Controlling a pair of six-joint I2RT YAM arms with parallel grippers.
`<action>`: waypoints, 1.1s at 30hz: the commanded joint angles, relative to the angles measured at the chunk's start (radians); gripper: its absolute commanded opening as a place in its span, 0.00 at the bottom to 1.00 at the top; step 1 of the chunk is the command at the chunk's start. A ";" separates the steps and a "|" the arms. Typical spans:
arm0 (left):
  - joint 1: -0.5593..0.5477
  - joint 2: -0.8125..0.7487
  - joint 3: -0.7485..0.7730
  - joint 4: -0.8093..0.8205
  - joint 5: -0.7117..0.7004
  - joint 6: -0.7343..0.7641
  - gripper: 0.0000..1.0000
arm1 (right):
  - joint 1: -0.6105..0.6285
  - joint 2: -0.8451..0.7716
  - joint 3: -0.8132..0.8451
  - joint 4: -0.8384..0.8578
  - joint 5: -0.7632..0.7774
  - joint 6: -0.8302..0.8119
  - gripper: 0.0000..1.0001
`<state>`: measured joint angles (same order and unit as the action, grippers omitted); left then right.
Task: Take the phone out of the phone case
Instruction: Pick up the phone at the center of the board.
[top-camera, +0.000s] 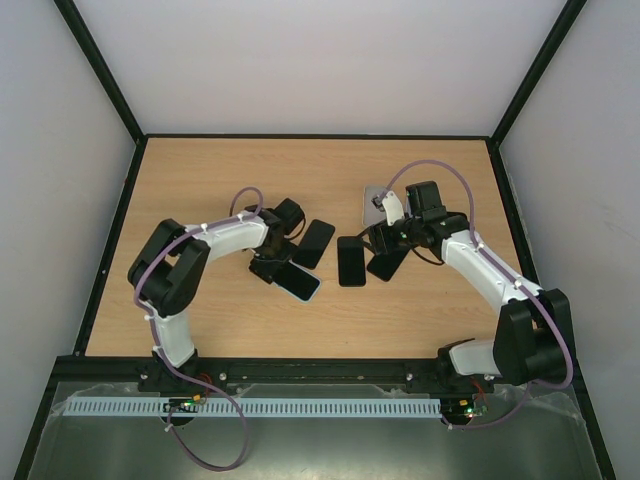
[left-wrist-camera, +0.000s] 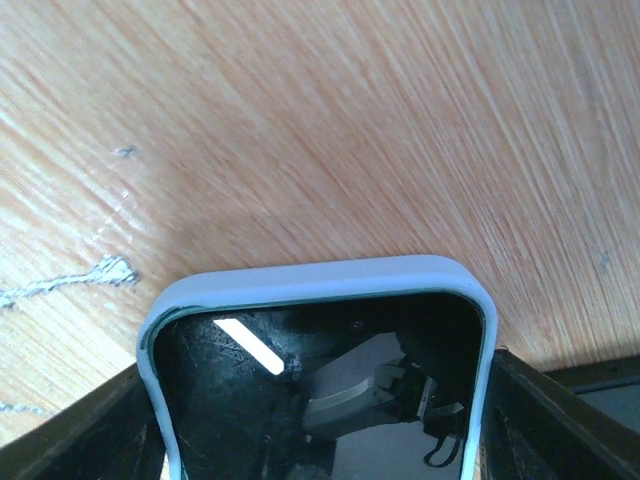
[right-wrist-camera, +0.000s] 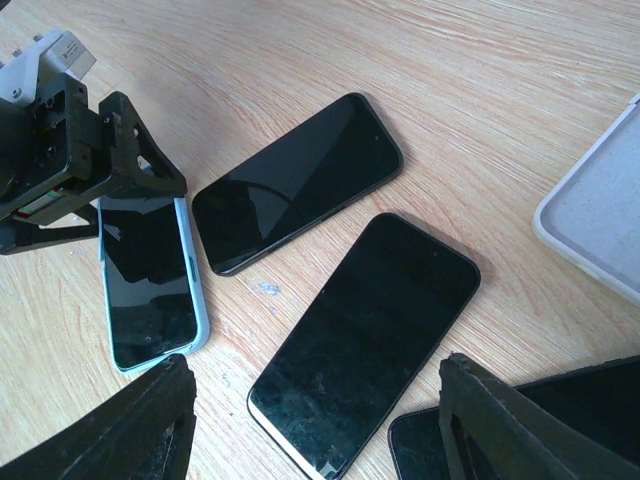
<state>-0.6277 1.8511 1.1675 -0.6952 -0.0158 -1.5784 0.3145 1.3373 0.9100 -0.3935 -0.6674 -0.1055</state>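
Overhead view: the left pincer (top-camera: 272, 264) sits at one end of the pale blue phone case (top-camera: 303, 285), which lies flat on the table (top-camera: 200, 180). The right pincer (top-camera: 384, 238) stands over a black handset (top-camera: 387, 264).

Left wrist view: both fingers (left-wrist-camera: 90, 440) press the case's long sides. The phone (left-wrist-camera: 320, 390) is seated inside, screen up, projecting ahead of the pincer.

Right wrist view: jaws wide, holding nothing. A second handset (right-wrist-camera: 365, 340) lies between and ahead of them.

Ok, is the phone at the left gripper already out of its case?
No, the pale blue case wraps around the phone at its top corners.
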 joint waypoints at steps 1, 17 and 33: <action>0.006 0.049 0.015 -0.004 0.032 0.021 0.70 | 0.000 0.009 0.022 -0.029 -0.007 -0.011 0.64; -0.076 -0.357 -0.152 0.366 -0.062 0.288 0.15 | 0.022 0.072 0.040 -0.062 -0.216 0.018 0.63; -0.191 -0.452 -0.135 0.523 -0.230 0.444 0.03 | 0.181 0.174 0.075 -0.056 -0.274 0.046 0.20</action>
<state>-0.8154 1.4300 0.9958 -0.2333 -0.1974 -1.1694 0.4931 1.5013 0.9596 -0.4362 -0.9115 -0.0708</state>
